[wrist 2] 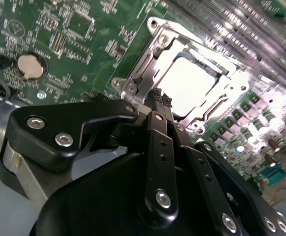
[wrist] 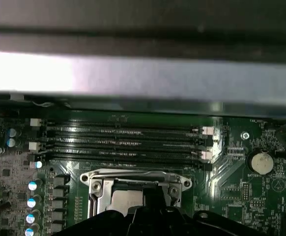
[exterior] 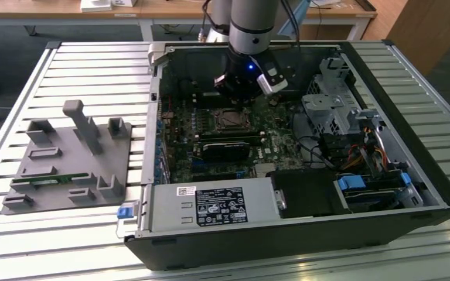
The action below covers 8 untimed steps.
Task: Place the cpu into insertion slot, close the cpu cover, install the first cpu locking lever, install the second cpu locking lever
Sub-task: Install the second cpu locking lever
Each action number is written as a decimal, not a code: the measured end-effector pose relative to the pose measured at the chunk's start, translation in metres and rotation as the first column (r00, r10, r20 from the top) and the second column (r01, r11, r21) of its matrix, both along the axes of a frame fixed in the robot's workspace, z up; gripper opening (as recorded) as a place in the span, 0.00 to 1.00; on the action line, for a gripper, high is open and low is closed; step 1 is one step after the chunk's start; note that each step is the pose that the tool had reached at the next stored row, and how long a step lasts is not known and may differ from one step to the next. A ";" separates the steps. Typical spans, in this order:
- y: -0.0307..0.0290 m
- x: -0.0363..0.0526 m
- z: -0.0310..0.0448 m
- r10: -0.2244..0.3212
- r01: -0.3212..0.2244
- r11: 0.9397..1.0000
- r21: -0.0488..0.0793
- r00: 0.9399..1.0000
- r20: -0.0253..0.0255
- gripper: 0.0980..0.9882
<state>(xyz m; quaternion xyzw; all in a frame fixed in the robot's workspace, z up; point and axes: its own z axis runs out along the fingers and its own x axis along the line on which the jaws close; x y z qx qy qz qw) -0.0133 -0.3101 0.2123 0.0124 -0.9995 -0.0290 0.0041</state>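
The cpu point(wrist 2: 189, 83) lies in the insertion slot point(exterior: 229, 120), its silvery top showing through the cut-out of the cpu cover point(wrist 2: 231, 86), which lies flat over it. In the first wrist view the cpu point(wrist: 123, 199) and the cpu cover point(wrist: 133, 173) sit just beyond my fingers. My gripper point(wrist 2: 161, 99) is shut with nothing between its fingers, its tips right at the cover's edge. In the exterior view the gripper point(exterior: 239, 99) hangs inside the case, just behind the socket. I cannot make out the locking levers.
Long black memory slots point(wrist: 128, 142) run beside the socket, with a coin battery point(wrist: 260, 161) nearby. A black card point(exterior: 225, 145), power supply point(exterior: 209, 205) and drive cage point(exterior: 330, 105) crowd the case. A grey fixture plate point(exterior: 68, 158) lies on the exterior view's left.
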 end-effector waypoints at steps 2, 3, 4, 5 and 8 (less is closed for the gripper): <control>-0.0032 -0.0003 0.0000 0.000 0.000 1.000 0.000 1.000 0.001 0.01; -0.0043 -0.0005 0.0001 0.000 0.000 1.000 0.000 1.000 0.002 0.01; -0.0051 -0.0008 0.0007 0.000 0.000 1.000 0.000 1.000 0.002 0.01; -0.0054 -0.0008 0.0021 0.000 0.000 1.000 0.000 1.000 0.002 0.01; -0.0058 -0.0009 0.0082 0.000 0.000 1.000 0.001 1.000 0.002 0.01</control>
